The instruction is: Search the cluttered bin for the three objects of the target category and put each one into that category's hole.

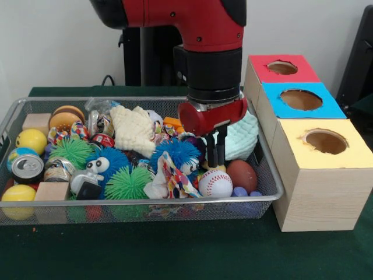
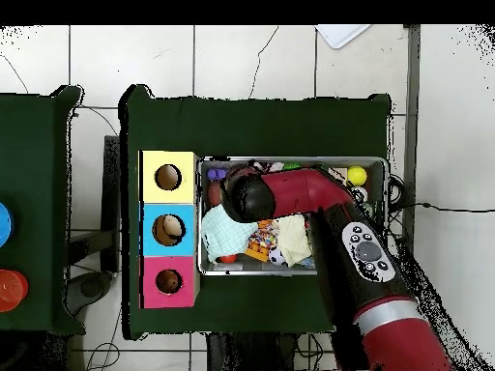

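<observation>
Pincer (image 1: 214, 153) fingers close together, lowered into bin (image 1: 140, 208), above baseball (image 1: 215, 183)

Showing three boxes (image 1: 315, 169), one mesh basket (image 1: 17, 114), three yellow balls (image 1: 31, 140), one baseball (image 1: 215, 183), two cans (image 1: 27, 167).

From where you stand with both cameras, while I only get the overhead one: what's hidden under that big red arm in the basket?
Observer: The gripper hangs just above a white baseball.
Operator: Anything next to that ball?
Observer: A brown toy football lies beside it, towards the boxes.
Operator: And on the other side?
Observer: A blue spiky ball, beside a patterned cloth toy.
</observation>
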`<move>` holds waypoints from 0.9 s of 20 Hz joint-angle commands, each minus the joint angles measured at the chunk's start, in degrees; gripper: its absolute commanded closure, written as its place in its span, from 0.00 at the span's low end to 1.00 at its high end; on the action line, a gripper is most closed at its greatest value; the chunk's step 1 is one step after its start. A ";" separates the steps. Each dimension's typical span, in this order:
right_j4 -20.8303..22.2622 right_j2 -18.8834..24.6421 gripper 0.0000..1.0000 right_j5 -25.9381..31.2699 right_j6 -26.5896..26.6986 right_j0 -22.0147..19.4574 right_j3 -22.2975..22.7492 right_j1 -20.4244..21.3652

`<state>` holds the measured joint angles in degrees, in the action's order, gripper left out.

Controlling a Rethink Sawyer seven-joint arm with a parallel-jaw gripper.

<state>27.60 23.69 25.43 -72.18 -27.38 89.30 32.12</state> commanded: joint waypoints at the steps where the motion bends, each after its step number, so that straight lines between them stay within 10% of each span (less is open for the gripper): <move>1: 1.32 -2.44 1.00 -7.81 -11.84 -1.27 6.16 -5.59; 5: 0.71 -2.61 1.00 -12.14 -12.11 -1.57 6.85 -7.97; 18: -10.72 -15.62 1.00 20.47 -11.51 8.76 3.65 -4.24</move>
<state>18.43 13.04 33.40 -72.19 -19.40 91.73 30.95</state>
